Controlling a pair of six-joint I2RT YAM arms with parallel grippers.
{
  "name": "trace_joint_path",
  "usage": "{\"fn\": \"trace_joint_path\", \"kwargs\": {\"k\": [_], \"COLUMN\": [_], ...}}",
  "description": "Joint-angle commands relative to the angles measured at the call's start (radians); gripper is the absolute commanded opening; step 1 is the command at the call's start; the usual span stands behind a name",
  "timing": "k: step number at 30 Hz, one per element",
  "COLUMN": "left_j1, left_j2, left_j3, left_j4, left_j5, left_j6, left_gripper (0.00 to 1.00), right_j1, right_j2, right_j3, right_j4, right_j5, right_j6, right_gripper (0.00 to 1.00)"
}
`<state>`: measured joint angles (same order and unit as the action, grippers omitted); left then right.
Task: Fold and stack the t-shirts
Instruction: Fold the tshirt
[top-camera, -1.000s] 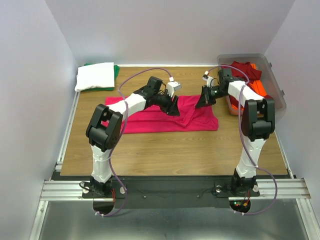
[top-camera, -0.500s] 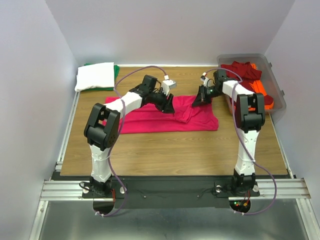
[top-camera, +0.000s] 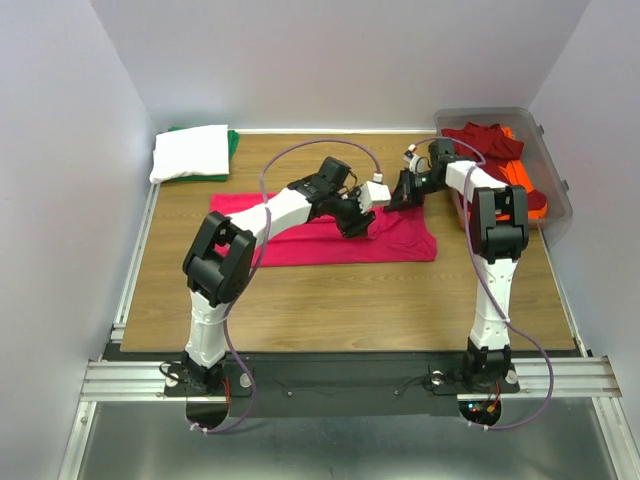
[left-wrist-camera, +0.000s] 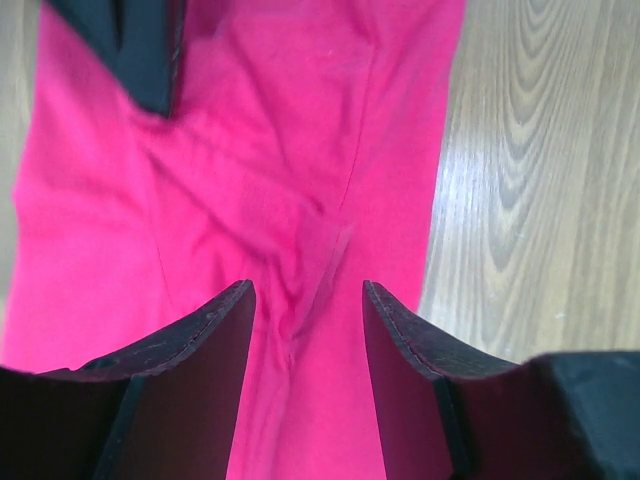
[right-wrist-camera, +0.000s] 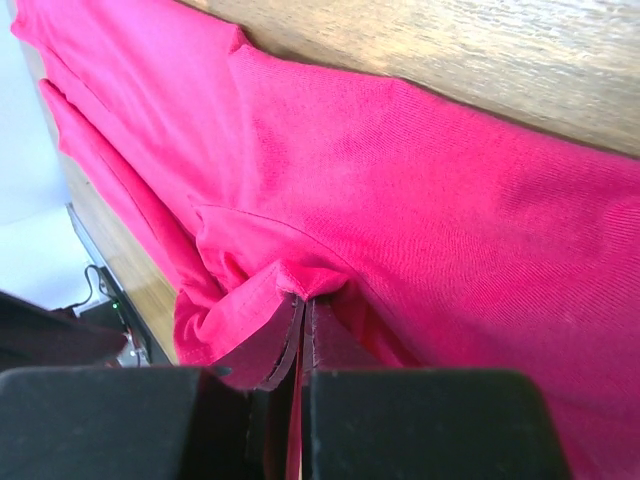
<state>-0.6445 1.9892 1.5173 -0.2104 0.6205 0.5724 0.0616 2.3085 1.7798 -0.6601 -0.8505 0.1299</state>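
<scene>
Bench (top-camera: 330, 300) of pale wood carries everything, walled in white on three sides. Across its middle the pink tee (top-camera: 405, 240) lies as a long band running left to right, flat on the left and rumpled toward the right end.

At the far right corner stands the bin (top-camera: 556, 175), clear grey plastic, just beside the tee's right end. A red tee (top-camera: 488, 140) is heaped in it, with an orange tee (top-camera: 528, 190) under and beside that. In the far left corner, well apart from the pink one, a folded white tee (top-camera: 190, 152) rests on a green tee (top-camera: 233, 140), only the edge of which shows.

The left arm (top-camera: 280, 208) reaches diagonally over the pink tee and hides part of its middle from above. The right arm (top-camera: 478, 185) reaches across over the bin's near left corner.

Both end effectors meet over the rumpled right part, near each other. The left end effector (top-camera: 356, 228) is about half open, its two fingers on either side of a raised crease of pink cloth and gripping nothing; whether its tips touch the cloth I cannot tell. The right end effector (top-camera: 399, 197) is closed tight, pinching a small peak of the pink tee at its far edge, so that the cloth is drawn up into folds around the pinch.
</scene>
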Motion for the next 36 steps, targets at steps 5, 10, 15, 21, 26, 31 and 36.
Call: {"fn": "trace_joint_path", "kwargs": {"k": [5, 10, 15, 21, 26, 31, 36], "left_j1": [-0.063, -0.072, -0.067, -0.011, 0.063, 0.137, 0.177], "left_j2": [0.046, 0.094, 0.108, 0.100, 0.131, 0.233, 0.298], "left_j3": [0.090, 0.122, 0.132, 0.152, 0.216, 0.338, 0.411], "left_j4": [-0.058, -0.067, -0.044, -0.003, -0.001, -0.065, -0.161], "left_j5": [-0.053, -0.074, -0.100, -0.078, -0.016, 0.025, 0.044], "left_j6": [0.256, 0.264, 0.259, 0.155, 0.057, -0.052, -0.080], "left_gripper": [0.59, 0.58, 0.34, 0.00, 0.00, 0.02, 0.36], "right_j1": [-0.009, -0.009, -0.009, -0.013, -0.013, -0.014, -0.016], "right_j2": [-0.012, -0.018, -0.024, -0.038, -0.034, -0.029, -0.029], "right_j3": [0.013, 0.007, 0.004, 0.000, 0.007, 0.030, 0.046], "right_j4": [0.036, 0.037, 0.036, 0.036, 0.036, 0.036, 0.037], "right_j5": [-0.033, -0.036, -0.042, -0.045, -0.056, -0.048, -0.036], "right_j6": [0.007, 0.007, 0.007, -0.004, -0.009, -0.010, -0.006], "right_gripper": [0.01, 0.01, 0.01, 0.01, 0.02, 0.12, 0.32]}}
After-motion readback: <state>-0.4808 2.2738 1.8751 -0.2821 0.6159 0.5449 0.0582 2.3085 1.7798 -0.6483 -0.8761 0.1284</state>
